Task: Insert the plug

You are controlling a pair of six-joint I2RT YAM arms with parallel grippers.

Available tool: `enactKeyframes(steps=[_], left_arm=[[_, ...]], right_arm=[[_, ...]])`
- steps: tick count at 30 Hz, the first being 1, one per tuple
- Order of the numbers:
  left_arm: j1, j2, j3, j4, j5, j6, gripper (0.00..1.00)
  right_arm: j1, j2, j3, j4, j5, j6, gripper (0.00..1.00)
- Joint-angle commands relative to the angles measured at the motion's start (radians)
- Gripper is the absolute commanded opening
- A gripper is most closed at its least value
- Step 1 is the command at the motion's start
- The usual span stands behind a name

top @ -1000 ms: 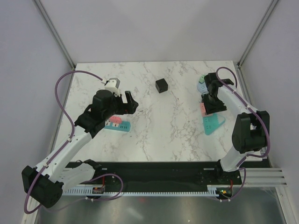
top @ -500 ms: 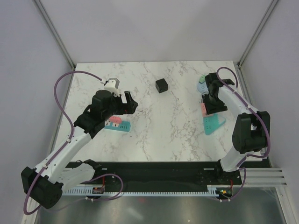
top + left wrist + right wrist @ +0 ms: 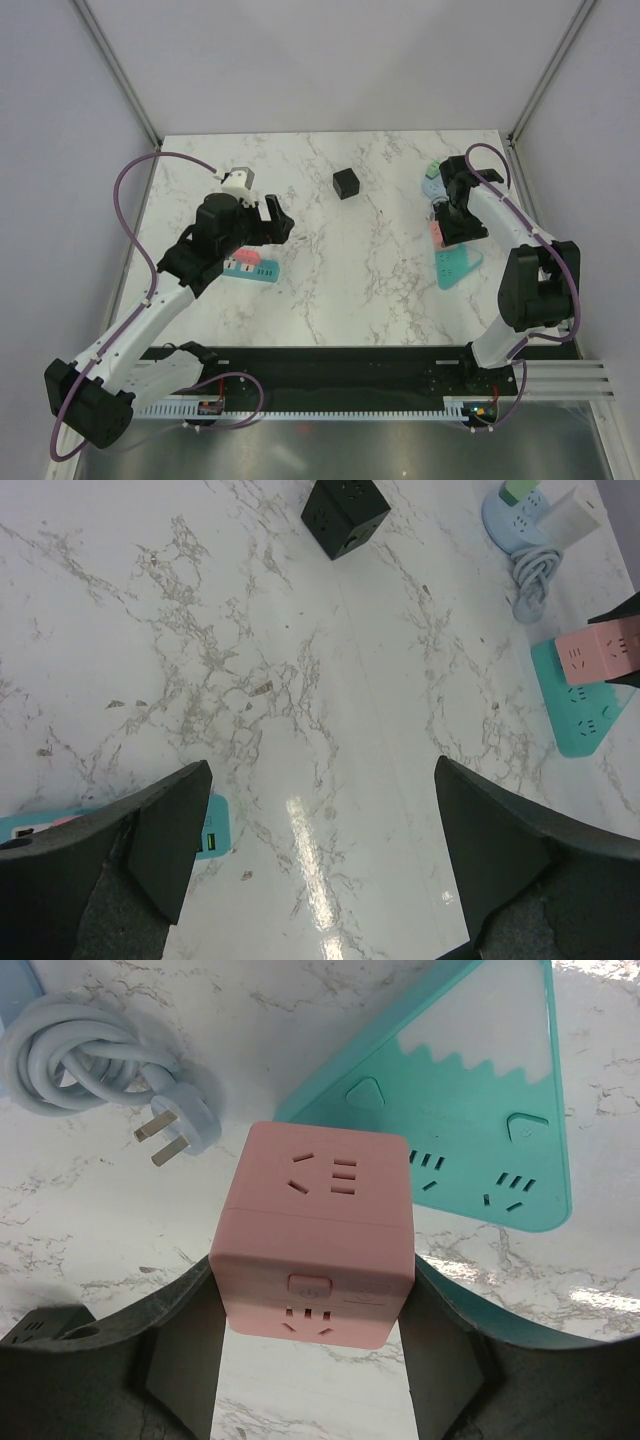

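Pink cube plug (image 3: 315, 1222) turns sockets toward right gripper (image 3: 312, 1305).

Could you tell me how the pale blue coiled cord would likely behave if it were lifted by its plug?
The cord lies in loose loops with no tie visible, so it would probably sag and uncoil. Its plug looks rigid, with metal pins, likely a firm grip point. It may tug the pale blue socket base it seems attached to.
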Motion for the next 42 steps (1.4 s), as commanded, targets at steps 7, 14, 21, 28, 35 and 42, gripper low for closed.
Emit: enactKeyframes(steps=[7,14,21,28,35,42], left_arm=[[-0.002,-0.016,-0.007,0.018,-0.015,0.038,1.0],[-0.002,-0.018,-0.007,0.019,-0.022,0.039,1.0],[-0.002,-0.019,-0.009,0.019,-0.02,0.039,1.0],[-0.002,-0.021,-0.009,0.019,-0.023,0.039,1.0],[-0.003,-0.018,-0.009,0.019,-0.025,0.039,1.0],[-0.003,-0.016,-0.01,0.019,-0.034,0.042,1.0]], right_arm=[[-0.006,-0.04,-0.026,0.008,0.0,0.011,0.0],[-0.004,-0.04,-0.063,0.025,-0.019,0.021,0.0],[-0.009,-0.043,-0.097,0.036,0.004,0.027,0.0],[-0.012,-0.034,-0.162,0.082,-0.002,0.016,0.0],[-0.044,-0.019,-0.238,0.13,-0.019,-0.008,0.0],[-0.055,0.053,-0.229,0.133,-0.023,-0.031,0.0]])
